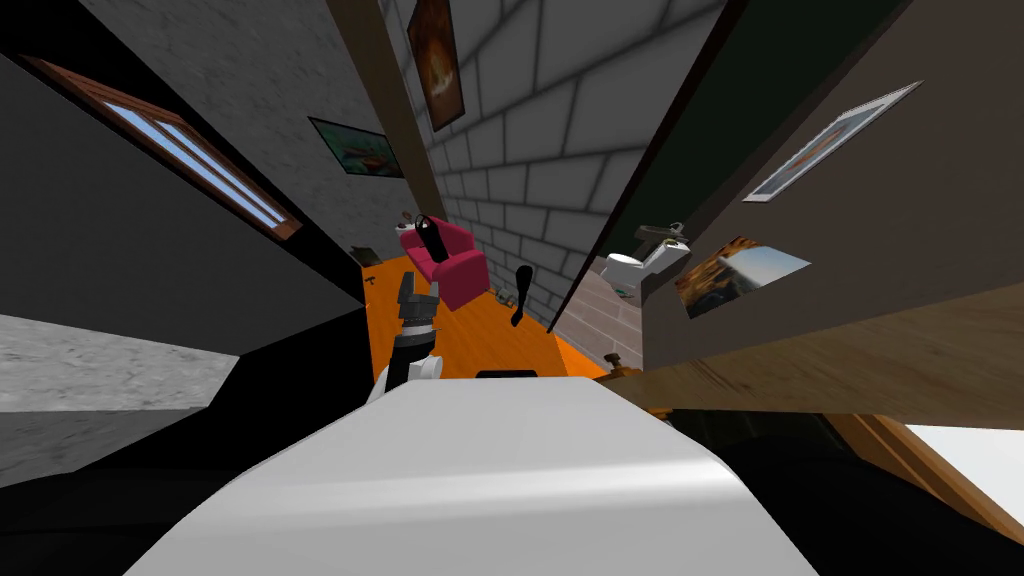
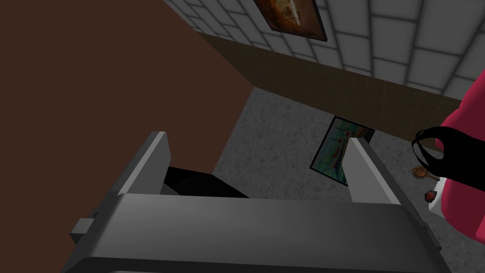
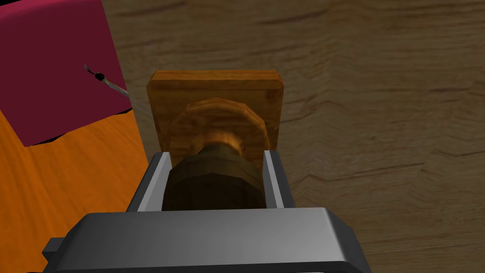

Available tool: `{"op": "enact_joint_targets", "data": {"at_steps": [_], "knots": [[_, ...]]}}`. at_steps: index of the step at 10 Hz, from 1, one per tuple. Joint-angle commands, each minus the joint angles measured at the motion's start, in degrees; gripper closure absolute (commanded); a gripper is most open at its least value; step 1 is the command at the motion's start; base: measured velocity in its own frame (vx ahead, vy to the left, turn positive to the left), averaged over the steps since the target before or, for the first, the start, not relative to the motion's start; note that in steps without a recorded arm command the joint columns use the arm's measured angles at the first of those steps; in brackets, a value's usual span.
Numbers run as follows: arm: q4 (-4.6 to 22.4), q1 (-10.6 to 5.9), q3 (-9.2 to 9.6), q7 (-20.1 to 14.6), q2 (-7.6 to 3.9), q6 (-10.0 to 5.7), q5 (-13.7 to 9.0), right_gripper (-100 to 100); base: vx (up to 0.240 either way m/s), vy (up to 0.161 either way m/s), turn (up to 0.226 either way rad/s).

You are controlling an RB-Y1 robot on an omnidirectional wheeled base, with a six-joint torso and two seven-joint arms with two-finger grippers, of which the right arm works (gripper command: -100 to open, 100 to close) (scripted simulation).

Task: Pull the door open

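A round wooden door knob (image 3: 215,177) sticks out from a square wooden plate (image 3: 215,92) on the light wood door (image 3: 379,118). My right gripper (image 3: 215,163) is shut on the knob, with one finger pressing each side. In the head view the door (image 1: 850,350) runs along my right, and the knob (image 1: 613,364) shows just past my chest. My left gripper (image 1: 412,290) is held out ahead on the left, away from the door. Its fingers (image 2: 151,161) stand wide apart with nothing between them, so it (image 2: 255,161) is open.
A red armchair (image 1: 447,262) stands ahead on the orange floor (image 1: 480,340), with a black object (image 1: 520,292) beside it. A white fixture (image 1: 635,268) shows past the door's far edge. A black area lies to my left.
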Motion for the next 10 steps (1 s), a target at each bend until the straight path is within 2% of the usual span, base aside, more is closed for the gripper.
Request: {"op": "enact_joint_targets", "data": {"at_steps": [1,4,7,10], "knots": [[0.04,0.13,0.10,0.00,0.05,0.01,0.05,100,-0.034,-0.008,0.014],[0.04,0.13,0.10,0.00,0.05,0.01,0.05,100,-0.011,-0.003,-0.003],[0.88,-1.64,-0.09,-1.07,-0.43,0.89,0.48,100,-0.214,-0.024,0.156],[1.94,-3.46,-0.18,-2.32,-0.87,0.99,0.99,100,-0.247,-0.024,0.170]]}}
